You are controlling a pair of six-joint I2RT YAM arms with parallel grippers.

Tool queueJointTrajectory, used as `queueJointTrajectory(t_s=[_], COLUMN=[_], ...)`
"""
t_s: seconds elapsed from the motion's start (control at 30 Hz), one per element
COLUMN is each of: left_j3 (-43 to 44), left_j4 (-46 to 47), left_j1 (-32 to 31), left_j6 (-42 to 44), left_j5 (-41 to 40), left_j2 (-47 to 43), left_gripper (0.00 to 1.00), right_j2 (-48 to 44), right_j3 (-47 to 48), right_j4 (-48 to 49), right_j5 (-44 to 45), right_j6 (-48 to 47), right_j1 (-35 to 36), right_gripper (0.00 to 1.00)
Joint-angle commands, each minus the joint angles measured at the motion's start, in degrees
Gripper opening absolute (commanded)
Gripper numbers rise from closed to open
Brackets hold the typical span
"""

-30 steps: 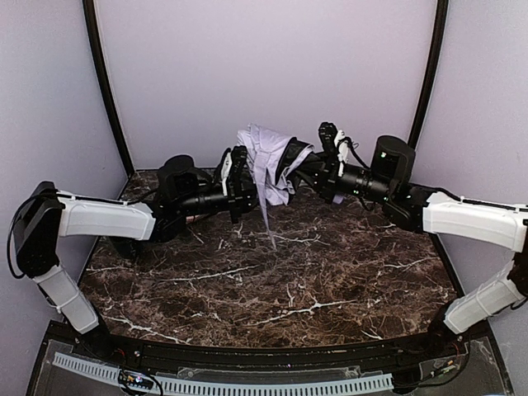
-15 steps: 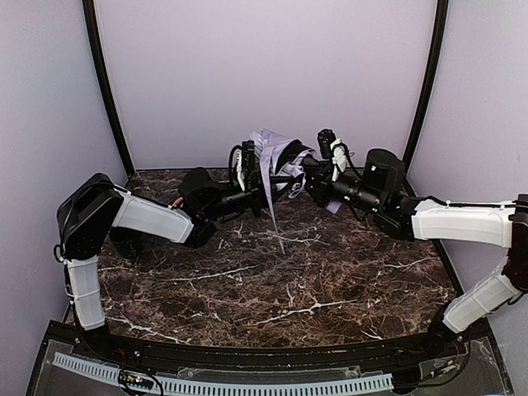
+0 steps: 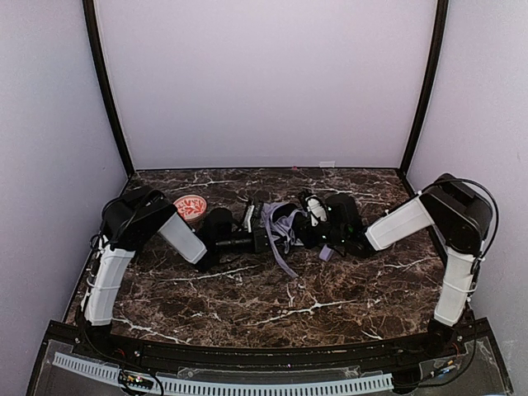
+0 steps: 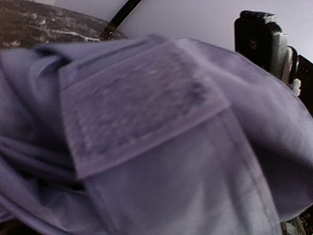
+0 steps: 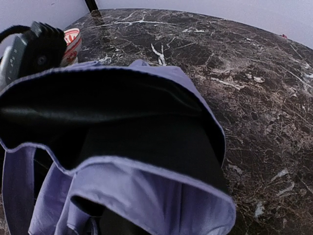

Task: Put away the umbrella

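Note:
The umbrella (image 3: 280, 224) is a crumpled bundle of lavender fabric with a black underside, lying low on the marble table (image 3: 272, 313) between the two grippers. My left gripper (image 3: 257, 236) meets it from the left and my right gripper (image 3: 304, 229) from the right, each shut on the fabric. A strip of fabric (image 3: 286, 262) trails toward the front. In the left wrist view the fabric and its fastening tab (image 4: 137, 98) fill the frame and hide my fingers. In the right wrist view lavender folds (image 5: 146, 196) and black lining (image 5: 122, 127) hide my fingers.
A small red-patterned bowl (image 3: 190, 206) sits on the table left of the left gripper and also shows in the right wrist view (image 5: 72, 41). Black corner posts (image 3: 106, 91) and lavender walls bound the back and sides. A small lavender piece (image 3: 326, 252) lies by the right gripper.
Both grippers have come down from mid-air to table level with the umbrella between them. The arms have folded back and the bowl is now uncovered.

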Motion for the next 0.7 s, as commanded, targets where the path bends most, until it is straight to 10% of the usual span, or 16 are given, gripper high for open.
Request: queueJointTrajectory(t_s=[0.0,0.2,0.4,0.67], left_j3=[1.8,4.6,3.6,4.3], left_j4=[-1.6,-2.2,-1.2,-16.1], left_j1=[0.8,1.7,1.8,1.9], left_j6=[-3.9,-8.8,-10.8,-7.3], left_j5=[2.5,5.3,5.2,2.2], left_j2=[2.5,8.4,9.3,6.5], left_gripper=[0.00,0.00,0.00,0.00], right_j2=[0.8,0.7,-0.7,-4.3], right_j3=[3.2,1.8,6.7,3.4], right_j4=[3.6,2.8,-9.4,-13.8], right_j5=[1.8,0.3,-1.8,-3.3], right_j6=[-2.0,-4.9,-9.8,-13.8], right_j1=[-0.5,-0.5,-0.5,-0.6], right_gripper=[0.00,0.08,0.43,0.49])
